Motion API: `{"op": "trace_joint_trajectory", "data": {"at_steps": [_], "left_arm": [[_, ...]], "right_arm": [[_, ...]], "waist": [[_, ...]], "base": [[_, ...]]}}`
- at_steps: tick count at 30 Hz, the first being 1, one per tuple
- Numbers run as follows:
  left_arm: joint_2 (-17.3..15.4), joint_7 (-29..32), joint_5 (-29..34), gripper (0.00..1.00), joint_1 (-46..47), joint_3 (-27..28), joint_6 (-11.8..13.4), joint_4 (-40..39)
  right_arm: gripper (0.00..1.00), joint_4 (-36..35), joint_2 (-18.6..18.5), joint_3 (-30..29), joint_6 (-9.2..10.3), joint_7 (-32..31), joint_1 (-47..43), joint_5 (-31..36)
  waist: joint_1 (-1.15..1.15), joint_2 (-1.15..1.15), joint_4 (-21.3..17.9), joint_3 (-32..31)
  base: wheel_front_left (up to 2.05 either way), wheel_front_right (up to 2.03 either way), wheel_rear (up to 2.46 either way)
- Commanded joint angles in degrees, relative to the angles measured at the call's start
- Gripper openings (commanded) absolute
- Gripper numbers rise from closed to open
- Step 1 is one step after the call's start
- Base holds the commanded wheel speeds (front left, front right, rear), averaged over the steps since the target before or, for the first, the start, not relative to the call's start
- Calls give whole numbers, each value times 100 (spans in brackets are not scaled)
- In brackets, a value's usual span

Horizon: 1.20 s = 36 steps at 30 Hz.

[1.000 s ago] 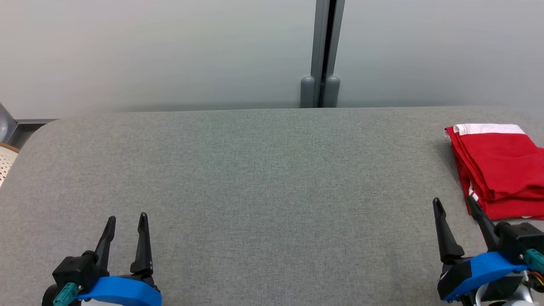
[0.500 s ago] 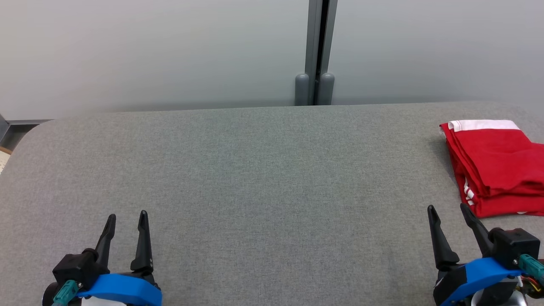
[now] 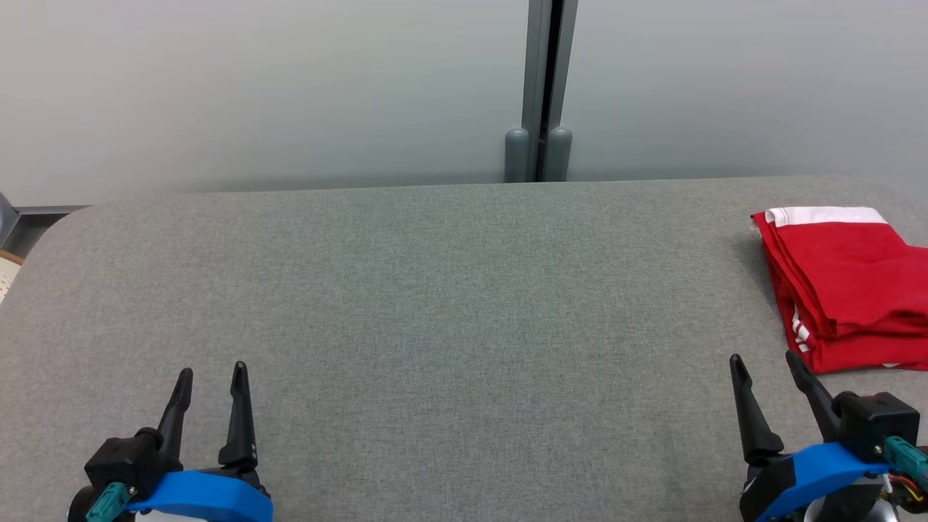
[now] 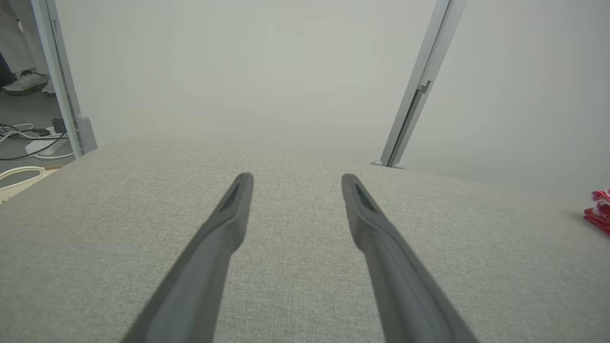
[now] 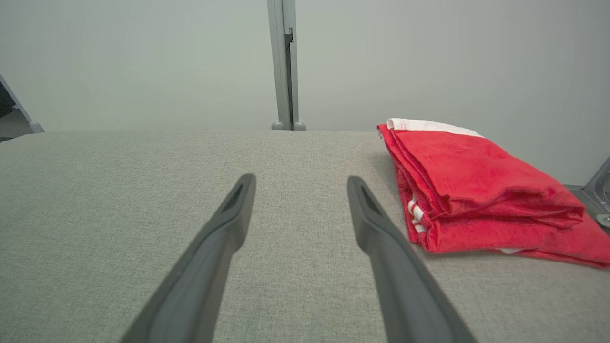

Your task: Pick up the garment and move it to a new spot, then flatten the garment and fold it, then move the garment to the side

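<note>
The garment (image 3: 844,290) lies folded at the far right of the counter (image 3: 435,290); the head view's frame edge cuts off its right portion. It is a soft red fabric with a slight nap, stacked in several layers. A white band runs along its far edge, and short white stripes show at its near-left corner. The stack forms a rough rectangle with rounded fold lines down its left side.

The counter is covered in grey woven textile of fine, even grain, and its corners are rounded.

The left end effector (image 3: 213,368) sits at the near left with jaws parted and nothing between them. The right end effector (image 3: 763,356) sits at the near right, likewise parted and empty, close to the garment's near-left corner but apart from it. Each carries two long, dark, tapered fingers (image 5: 228,224), slotted near the tip, on a blue housing.

Behind the counter stand smooth pale panels (image 3: 254,87), joined by a grey metal post (image 3: 540,87).
</note>
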State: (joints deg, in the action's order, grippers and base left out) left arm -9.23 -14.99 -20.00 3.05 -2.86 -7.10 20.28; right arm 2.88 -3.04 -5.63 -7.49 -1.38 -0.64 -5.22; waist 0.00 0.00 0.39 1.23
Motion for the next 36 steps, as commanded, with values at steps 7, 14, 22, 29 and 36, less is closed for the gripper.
{"op": "trace_joint_trajectory", "data": {"at_steps": [7,14,22,29,36], "left_arm": [[106,38,-19,0,-154,-17,1,203],[191,183,-498,0,-210,45,-2,275],[240,401,-1250,0,-146,145,-6,166],[278,575,-1853,0,-92,224,-10,81],[314,736,-2408,0,-45,299,-14,5]], "right_arm": [[0,253,19,-3,0,-16,-58,-31],[0,473,31,-33,0,-77,-11,-583],[0,524,29,-25,0,-112,61,-1497],[0,574,26,-26,0,-147,126,-2225],[0,626,24,-32,0,-182,187,-2894]], "waist": [[0,0,6,-5],[0,0,4,-9],[0,0,1,-16],[0,0,-1,-21],[0,0,-4,-27]], "base": [[0,0,0],[0,0,0],[0,0,0],[0,0,0],[0,0,0]]}}
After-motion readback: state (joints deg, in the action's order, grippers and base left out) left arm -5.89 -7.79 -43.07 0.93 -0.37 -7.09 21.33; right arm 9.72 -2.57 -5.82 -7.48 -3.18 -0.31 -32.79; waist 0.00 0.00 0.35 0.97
